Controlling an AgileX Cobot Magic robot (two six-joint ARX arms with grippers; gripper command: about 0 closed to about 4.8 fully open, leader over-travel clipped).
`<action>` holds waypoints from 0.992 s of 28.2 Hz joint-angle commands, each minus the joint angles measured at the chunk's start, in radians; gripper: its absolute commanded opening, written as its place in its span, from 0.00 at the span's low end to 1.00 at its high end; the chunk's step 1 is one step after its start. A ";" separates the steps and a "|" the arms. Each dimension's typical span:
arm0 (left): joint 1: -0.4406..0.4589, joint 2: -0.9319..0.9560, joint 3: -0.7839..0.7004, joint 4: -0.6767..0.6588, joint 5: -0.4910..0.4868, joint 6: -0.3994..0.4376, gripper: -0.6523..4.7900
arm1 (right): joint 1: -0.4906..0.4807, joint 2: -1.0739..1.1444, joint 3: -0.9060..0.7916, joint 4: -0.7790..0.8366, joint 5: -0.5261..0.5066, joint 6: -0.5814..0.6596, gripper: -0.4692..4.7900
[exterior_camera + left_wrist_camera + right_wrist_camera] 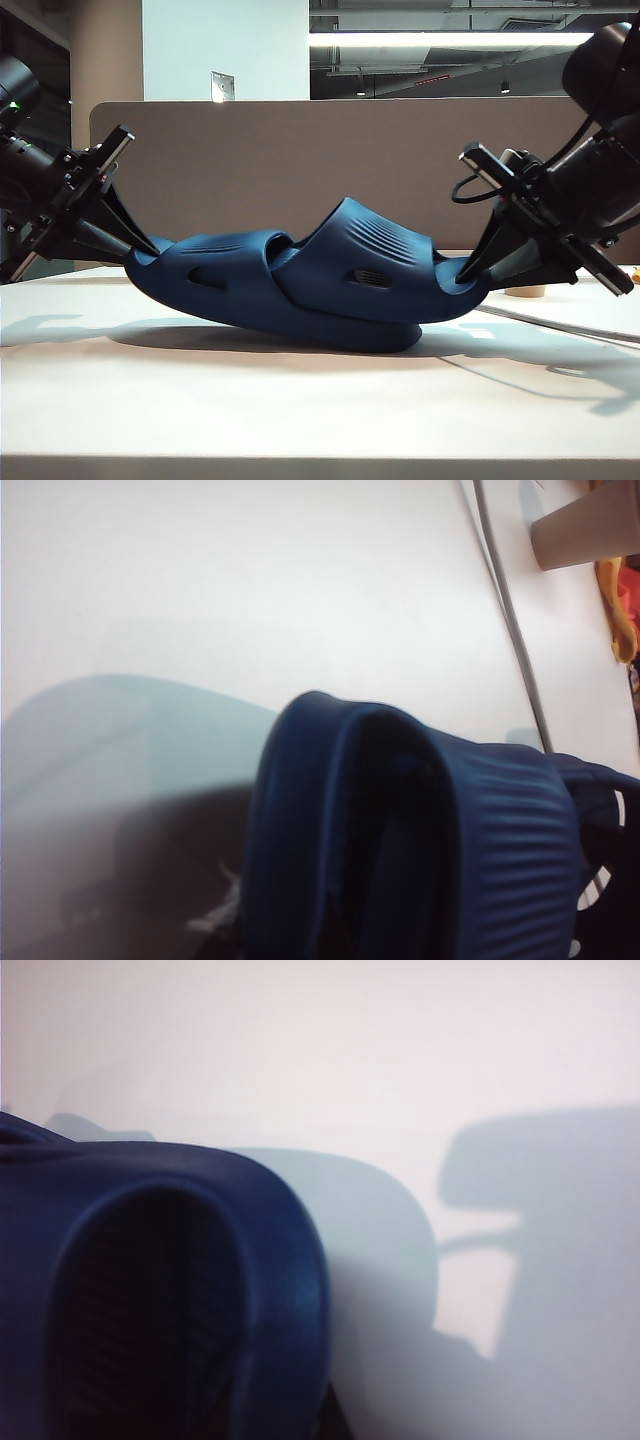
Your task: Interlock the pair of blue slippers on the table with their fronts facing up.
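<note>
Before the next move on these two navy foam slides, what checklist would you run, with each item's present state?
1. Left gripper shut on the left end of the pair of dark navy moulded foam slippers: ok.
2. Right gripper shut on the right end of the pair: ok.
3. Slippers nested, one heel tucked under the other's strap: ok, as the exterior view shows it.
4. Strap sides facing up: ok.
5. Both ends lifted, middle resting on the white matte table: ok.
6. Fingertip contact: ok, since the exterior view shows the fingers on both slipper ends.
</note>
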 commanded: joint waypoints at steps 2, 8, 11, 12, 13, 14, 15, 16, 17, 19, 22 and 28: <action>-0.034 -0.004 0.002 0.001 0.133 -0.002 0.12 | 0.025 -0.001 0.006 0.075 -0.083 -0.004 0.09; -0.034 -0.004 0.002 -0.001 0.137 -0.002 0.12 | 0.025 -0.001 0.006 0.078 -0.060 -0.007 0.09; -0.034 -0.004 0.002 -0.002 0.137 -0.002 0.12 | 0.025 -0.001 0.006 0.082 -0.047 -0.007 0.09; -0.034 -0.004 0.002 -0.002 0.137 -0.002 0.12 | 0.025 -0.001 0.006 0.083 -0.045 -0.007 0.09; -0.034 -0.004 0.002 -0.002 0.136 -0.002 0.12 | 0.025 -0.001 0.006 0.083 -0.042 -0.008 0.09; -0.034 -0.004 0.002 -0.002 0.136 -0.002 0.12 | 0.025 -0.001 0.006 0.083 -0.039 -0.008 0.09; -0.034 -0.004 0.002 -0.002 0.136 -0.002 0.12 | 0.025 -0.001 0.006 0.083 -0.038 -0.011 0.09; -0.034 -0.004 0.002 -0.002 0.136 -0.002 0.12 | 0.025 -0.001 0.006 0.083 -0.037 -0.014 0.09; -0.034 -0.004 0.002 -0.002 0.136 -0.002 0.12 | 0.025 -0.001 0.006 0.083 -0.036 -0.015 0.09; -0.034 -0.004 0.002 -0.002 0.137 -0.002 0.12 | 0.025 -0.001 0.006 0.083 -0.032 -0.025 0.12; -0.034 -0.004 0.002 -0.002 0.136 -0.002 0.12 | 0.024 -0.001 0.006 0.083 -0.029 -0.040 0.20; -0.034 -0.004 0.002 -0.003 0.136 0.000 0.12 | 0.024 -0.001 0.006 0.082 -0.006 -0.089 0.28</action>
